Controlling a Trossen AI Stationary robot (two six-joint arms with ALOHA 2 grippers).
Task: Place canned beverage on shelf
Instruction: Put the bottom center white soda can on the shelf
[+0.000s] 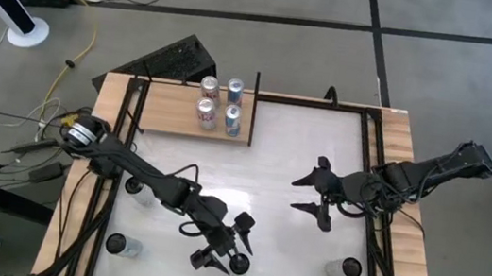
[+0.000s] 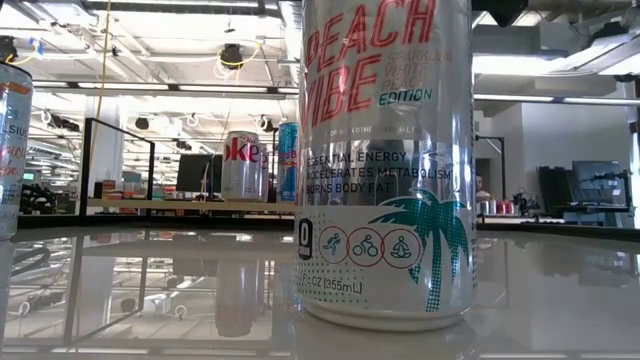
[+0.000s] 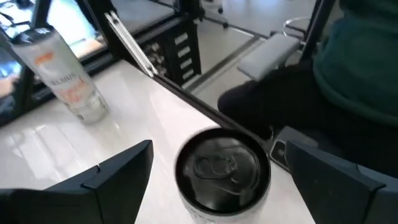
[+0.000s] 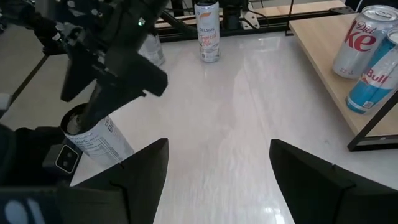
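So far four cans [image 1: 220, 102] are standing on the shelf [image 1: 166, 108] at the far side of the table, well ahead of the left gripper [image 1: 224, 246], which is hanging over the near edge with its fingers spread wide around a can [image 3: 222, 169] directly beneath it, gripping nothing. Further right, the right gripper [image 1: 315, 196] is waiting open and empty above mid-table, and two more cans [image 1: 122, 245] are sitting near the front edge, so I judge several placements are remaining

Overhead, table-level, 2 wrist cams
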